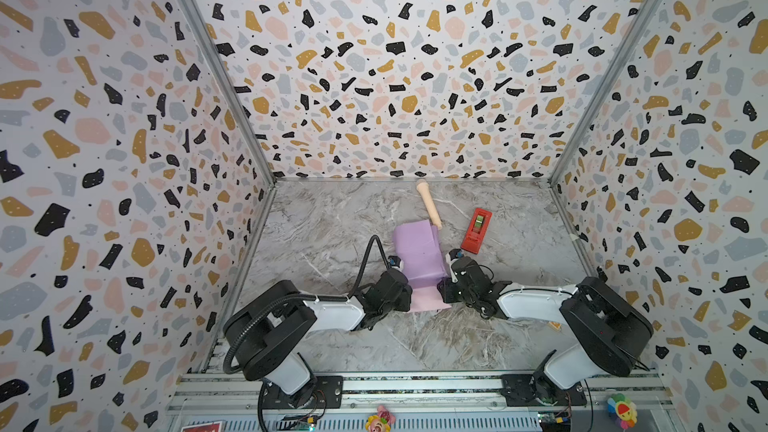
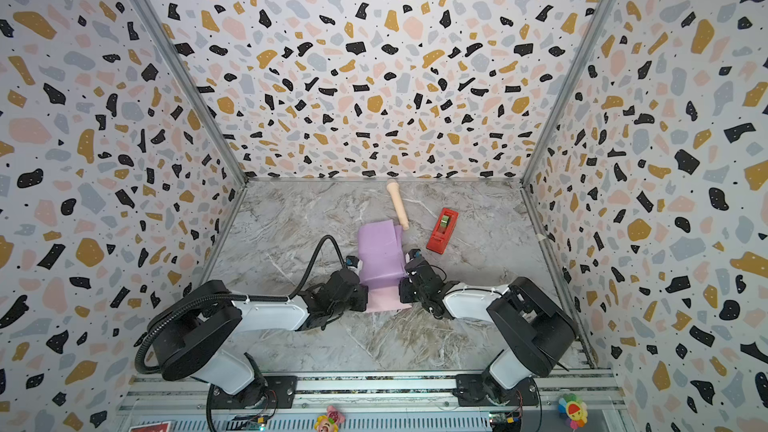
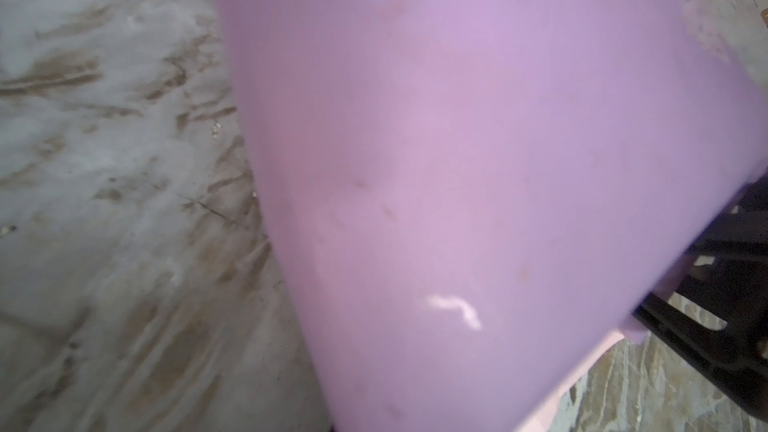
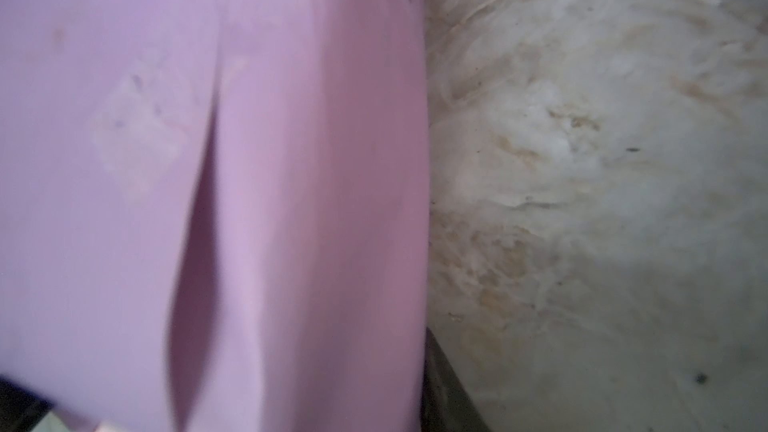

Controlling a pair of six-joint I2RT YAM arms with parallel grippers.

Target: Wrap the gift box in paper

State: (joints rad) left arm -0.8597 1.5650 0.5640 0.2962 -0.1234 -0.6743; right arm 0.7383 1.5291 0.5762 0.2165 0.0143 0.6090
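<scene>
Paper (image 1: 419,257): lilac, humped over unseen gift box, table (image 1: 332,222) centre; left fingers (image 1: 405,290) clenched at 9 o'clock edge, right fingers (image 1: 442,285) at 3 o'clock, state I cannot tell. I'd tension both sides evenly.

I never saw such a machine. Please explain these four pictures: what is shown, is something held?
Two robot arms stand at a marble table. The two wide pictures look down from above; the two close-ups come from cameras on the wrists. On the table lie the paper, lilac side up, a beige toy microphone and a red tape dispenser. The left gripper, shut, and the right gripper sit at the paper's two sides; whether either pinches it is hidden.
</scene>
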